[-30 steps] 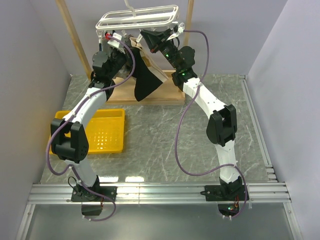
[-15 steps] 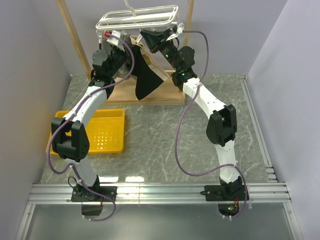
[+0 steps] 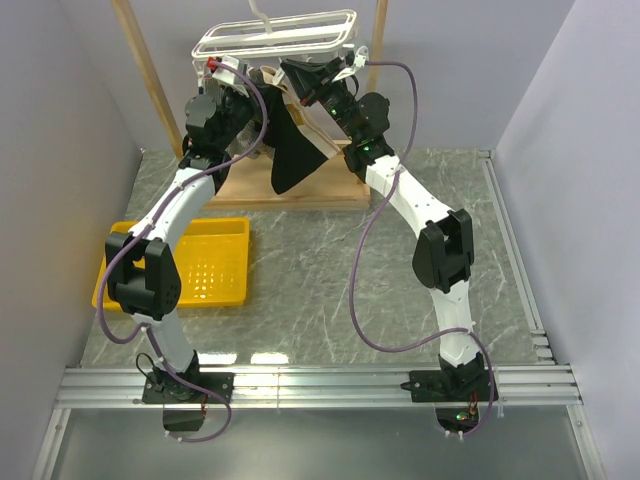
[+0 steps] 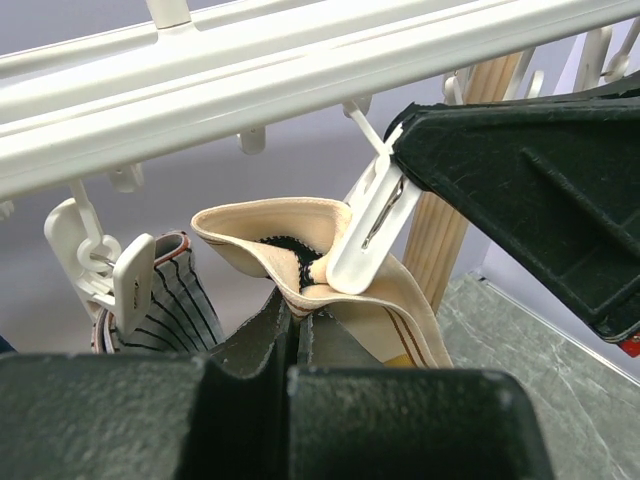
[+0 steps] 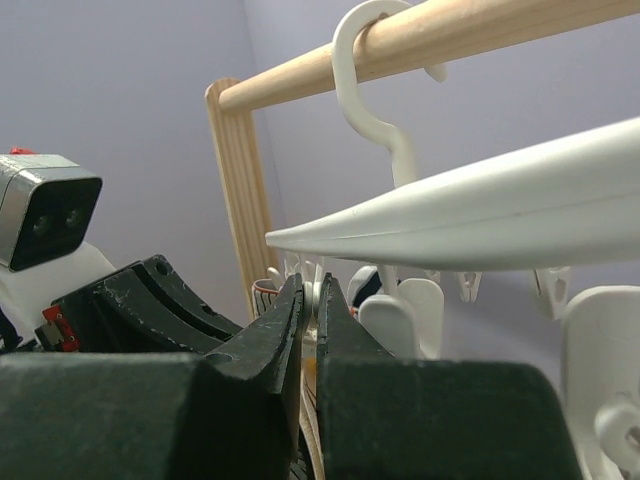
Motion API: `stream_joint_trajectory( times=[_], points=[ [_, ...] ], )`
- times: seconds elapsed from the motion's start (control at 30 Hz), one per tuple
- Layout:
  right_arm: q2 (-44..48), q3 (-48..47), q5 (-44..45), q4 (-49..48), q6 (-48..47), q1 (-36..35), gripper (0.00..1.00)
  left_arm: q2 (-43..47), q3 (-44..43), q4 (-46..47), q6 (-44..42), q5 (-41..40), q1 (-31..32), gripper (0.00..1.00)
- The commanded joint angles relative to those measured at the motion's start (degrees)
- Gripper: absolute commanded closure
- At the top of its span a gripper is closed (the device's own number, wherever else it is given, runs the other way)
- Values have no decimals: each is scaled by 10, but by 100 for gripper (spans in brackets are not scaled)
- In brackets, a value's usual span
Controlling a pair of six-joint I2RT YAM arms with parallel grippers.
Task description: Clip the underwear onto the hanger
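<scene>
Left gripper (image 4: 297, 335): its fingers were pressed together on the underwear (image 4: 262, 226), holding a fold of the tan waistband up under the hanger (image 4: 300, 78).
Right gripper (image 5: 310, 300): its fingers were drawn almost together. In the left wrist view the top end of a white clip (image 4: 362, 236) ran in at their tip, so I judged it was squeezing that clip, though the contact itself was hidden.
Where the underwear was: it was bunched at the waistband just under the hanger's bars, between the two grippers. In the overhead view the black body hung loose below, in front of the wooden stand (image 3: 153, 75).
Clip and cloth: the clip's lower end lay against the waistband fold. I could not tell whether its jaws were biting the cloth or only resting on it.
Neighbour: a grey striped garment (image 4: 185, 305) hung from another clip just beside the waistband.
How it would handle: I reckoned it light and limp. It would sag and slide out of any loose hold, and the body offered nothing to push against.
Where to hold: I judged the waistband best, as the firmest and thickest edge, taken close beside the clip so the fold faces it.
Risk: letting go on the left before the clip had bitten would likely drop the lot.
</scene>
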State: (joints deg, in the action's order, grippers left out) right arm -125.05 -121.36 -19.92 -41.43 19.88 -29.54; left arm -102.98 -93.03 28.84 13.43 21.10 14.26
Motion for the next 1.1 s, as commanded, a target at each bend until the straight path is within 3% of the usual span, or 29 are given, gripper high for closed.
stream_joint_trajectory(
  times=[0.0, 0.37, 1.07],
  points=[
    [11, 2, -32, -1, 0, -12, 100, 5, -33, 39, 21, 17, 1, 100],
    [8, -8, -36, 2, 1, -12, 70, 3, -39, 44, 28, 23, 1, 100],
    [31, 19, -49, -15, 11, -11, 31, -4, -48, 38, 34, 20, 1, 100]
  ],
)
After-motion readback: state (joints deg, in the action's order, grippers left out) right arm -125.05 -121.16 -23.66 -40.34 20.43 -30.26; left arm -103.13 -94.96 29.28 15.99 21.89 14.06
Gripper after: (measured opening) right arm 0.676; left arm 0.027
